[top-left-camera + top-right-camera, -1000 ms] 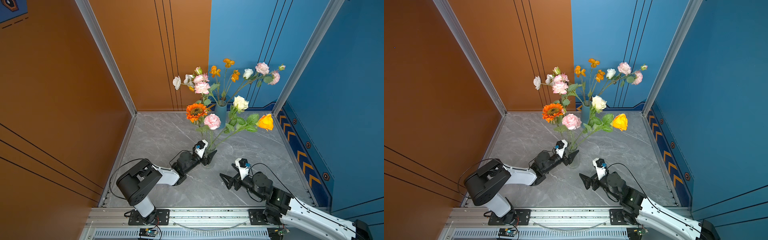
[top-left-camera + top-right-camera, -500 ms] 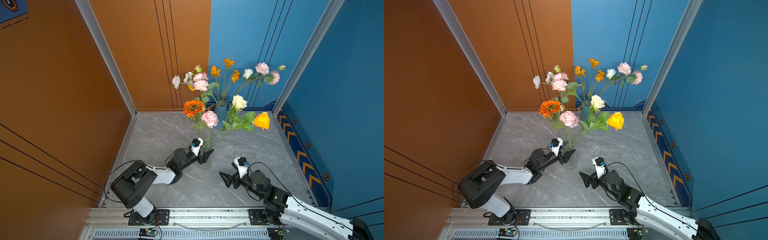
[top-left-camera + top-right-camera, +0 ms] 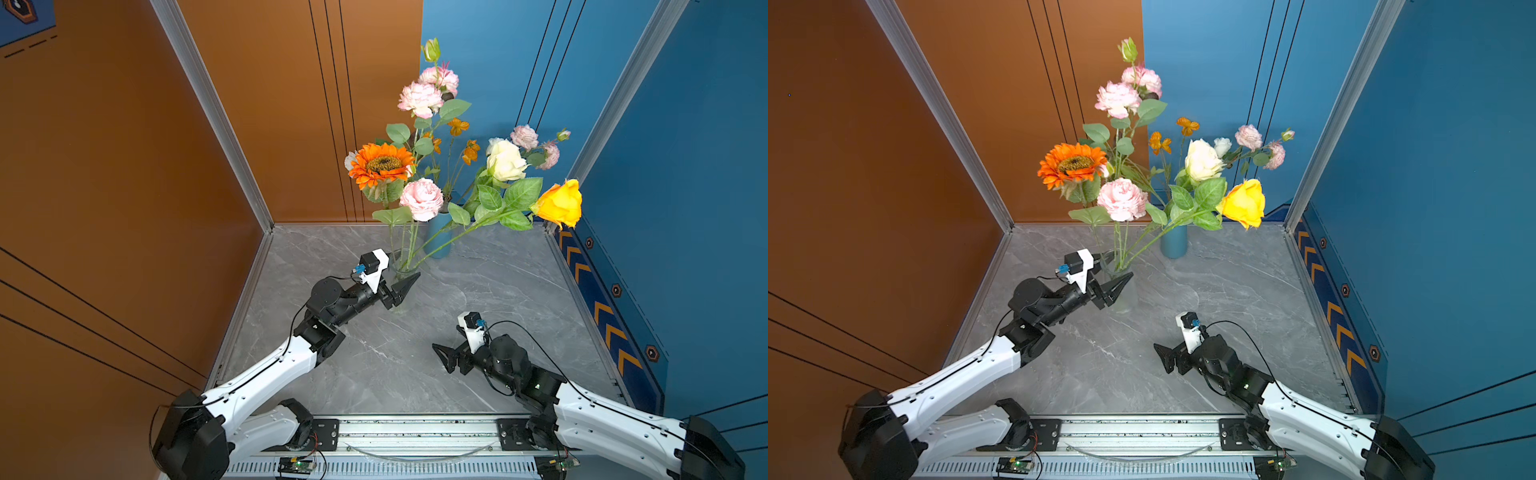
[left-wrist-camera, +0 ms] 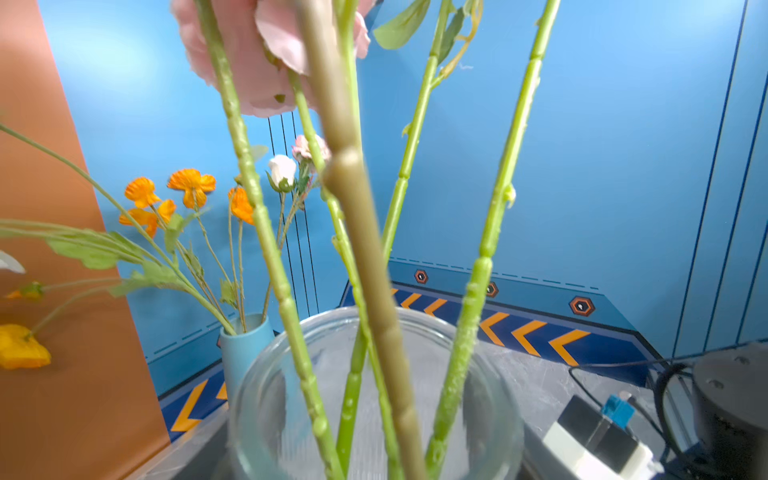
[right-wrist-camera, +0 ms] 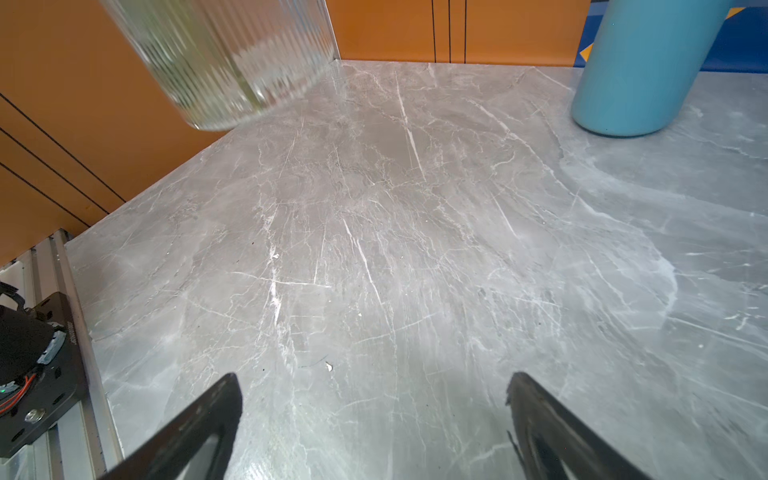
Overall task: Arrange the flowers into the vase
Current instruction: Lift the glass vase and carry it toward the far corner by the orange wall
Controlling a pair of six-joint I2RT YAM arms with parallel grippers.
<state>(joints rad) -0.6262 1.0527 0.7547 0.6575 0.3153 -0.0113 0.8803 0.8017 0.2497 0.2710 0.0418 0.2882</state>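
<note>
Clamped by the left gripper [image 3: 1117, 268] around a clear ribbed glass vase [image 3: 402, 305], one black finger [image 3: 404, 286] laid across the near wall, its partner on the far side just under the white wrist-camera mount [image 3: 376, 266], both pressed to the glass. Held clear of the grey marble-patterned tabletop [image 3: 498, 291] and tilted, judging by the right wrist view: ribbed base blurred against the orange wall [image 5: 62, 91], bare stone beneath. Filled with five long green flower stems [image 4: 361, 270], close up and partly out of focus from the left wrist, all dropping through the round rim. Topped, in both top views, by an orange sunflower-like head [image 3: 381, 164], a large pink bloom [image 3: 420, 199], a cream-white rose [image 3: 505, 160], a yellow rose [image 3: 559, 203] leaning far out to the right, and a tall sprig of pale pink blooms [image 3: 422, 97] ending in a green bud [image 3: 431, 50]. Behind, near the back wall and apart from the glass, a slim blue cylindrical vase [image 3: 438, 239] standing on the stone, carrying thin stems with small orange blossoms [image 3: 471, 153] and small pink blooms [image 3: 524, 136]. At the front right of the tabletop, well apart from both vases, the right gripper [image 3: 441, 357], low over the marble, black jaws spread wide with only bare stone between them. Not touching the surface.
</note>
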